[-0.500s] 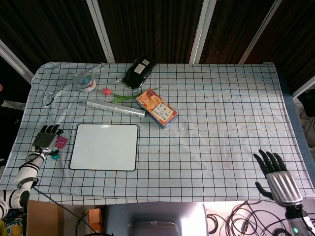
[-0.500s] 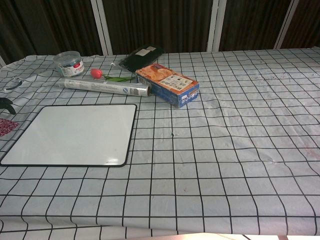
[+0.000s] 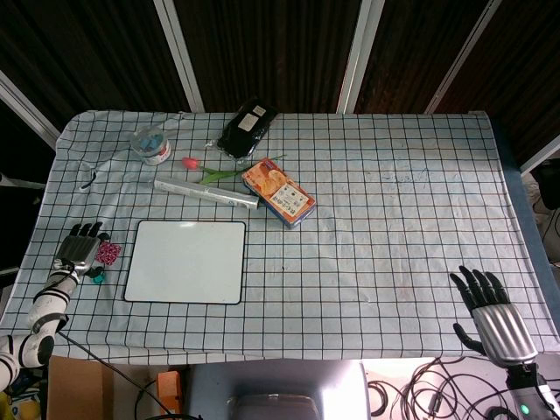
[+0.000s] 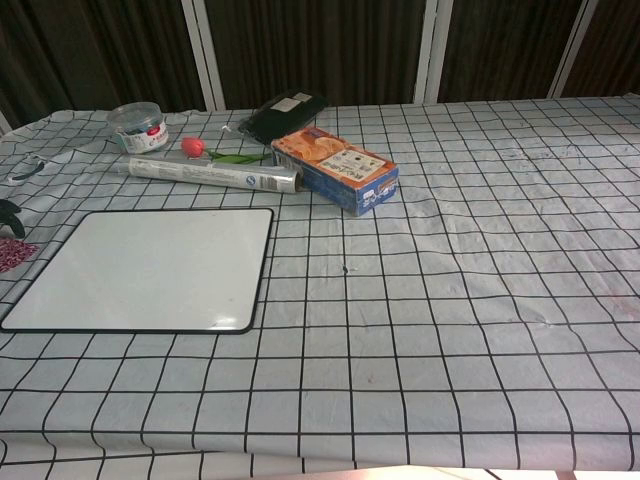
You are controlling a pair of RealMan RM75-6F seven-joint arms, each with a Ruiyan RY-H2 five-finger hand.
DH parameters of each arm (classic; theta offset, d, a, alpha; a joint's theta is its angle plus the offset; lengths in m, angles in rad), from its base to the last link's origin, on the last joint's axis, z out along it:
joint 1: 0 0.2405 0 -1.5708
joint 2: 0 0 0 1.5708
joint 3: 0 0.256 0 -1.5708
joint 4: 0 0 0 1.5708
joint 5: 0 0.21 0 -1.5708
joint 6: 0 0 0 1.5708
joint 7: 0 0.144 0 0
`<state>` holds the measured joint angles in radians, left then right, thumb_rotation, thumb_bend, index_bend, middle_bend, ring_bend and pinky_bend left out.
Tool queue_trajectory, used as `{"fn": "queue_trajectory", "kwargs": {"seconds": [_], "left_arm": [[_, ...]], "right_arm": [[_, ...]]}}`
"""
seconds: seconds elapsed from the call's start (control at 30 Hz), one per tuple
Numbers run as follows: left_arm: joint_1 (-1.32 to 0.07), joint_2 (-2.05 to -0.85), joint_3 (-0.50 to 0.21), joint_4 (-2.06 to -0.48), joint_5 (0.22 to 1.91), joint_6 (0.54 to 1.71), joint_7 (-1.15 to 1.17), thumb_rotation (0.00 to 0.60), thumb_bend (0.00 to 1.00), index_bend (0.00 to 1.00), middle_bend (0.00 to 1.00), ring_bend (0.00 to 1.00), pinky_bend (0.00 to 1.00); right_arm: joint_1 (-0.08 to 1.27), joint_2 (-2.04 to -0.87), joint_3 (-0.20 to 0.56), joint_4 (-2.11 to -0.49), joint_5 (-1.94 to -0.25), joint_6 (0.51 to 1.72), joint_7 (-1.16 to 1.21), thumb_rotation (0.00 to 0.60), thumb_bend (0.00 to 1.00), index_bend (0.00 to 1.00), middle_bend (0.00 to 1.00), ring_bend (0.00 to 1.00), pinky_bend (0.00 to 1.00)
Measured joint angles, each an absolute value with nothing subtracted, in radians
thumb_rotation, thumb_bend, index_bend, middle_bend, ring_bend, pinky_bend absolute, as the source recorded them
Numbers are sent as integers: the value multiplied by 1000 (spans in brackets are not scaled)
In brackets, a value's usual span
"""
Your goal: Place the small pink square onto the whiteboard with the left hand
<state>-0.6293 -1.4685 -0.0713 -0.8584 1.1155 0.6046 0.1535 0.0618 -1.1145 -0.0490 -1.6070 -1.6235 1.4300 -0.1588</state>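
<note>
The small pink square [image 3: 108, 254] lies on the checked cloth just left of the whiteboard [image 3: 185, 261]. My left hand [image 3: 79, 248] rests beside it at the table's left edge, fingers stretched forward and its side close against the square; I see no grip on it. In the chest view only a dark fingertip [image 4: 8, 209] shows at the left border, above the pink square [image 4: 11, 253], with the whiteboard [image 4: 150, 268] to the right. My right hand [image 3: 490, 308] hovers at the table's near right corner, fingers spread, holding nothing.
A small teal object [image 3: 97, 277] lies just behind my left hand. Beyond the whiteboard are a clear roll [image 3: 206, 193], a snack box [image 3: 278, 192], a pink flower [image 3: 190, 163], a round tub [image 3: 150, 144] and a black pouch [image 3: 247, 126].
My left hand has shifted slightly left and back. In the chest view less of its fingers shows and the pink square has not moved. The right hand is unmoved.
</note>
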Motion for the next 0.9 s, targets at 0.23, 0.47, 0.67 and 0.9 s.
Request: {"fn": "queue_trajectory", "kwargs": {"seconds": [0.23, 0.47, 0.67, 0.9], "left_arm": [[-631, -1475, -71, -848, 1122, 600, 146, 600, 290, 306, 0, 0, 0], [-637, -1491, -76, -823, 1136, 595, 121, 600, 290, 426, 0, 0, 0], [-635, -1497, -77, -808, 1150, 600, 99, 600, 292, 494, 0, 0, 0], [-629, -1494, -79, -811, 1165, 611, 73, 600, 293, 510, 0, 0, 0]], "right_arm": [[61, -1115, -49, -1606, -1622, 1430, -159, 600, 255, 0, 0, 0, 72], [60, -1115, -48, -1605, -1619, 1431, -157, 600, 255, 0, 0, 0, 72], [60, -1115, -48, -1605, -1619, 1432, -158, 600, 255, 0, 0, 0, 72], [60, -1115, -48, -1606, -1619, 1432, -159, 600, 255, 0, 0, 0, 72]]}}
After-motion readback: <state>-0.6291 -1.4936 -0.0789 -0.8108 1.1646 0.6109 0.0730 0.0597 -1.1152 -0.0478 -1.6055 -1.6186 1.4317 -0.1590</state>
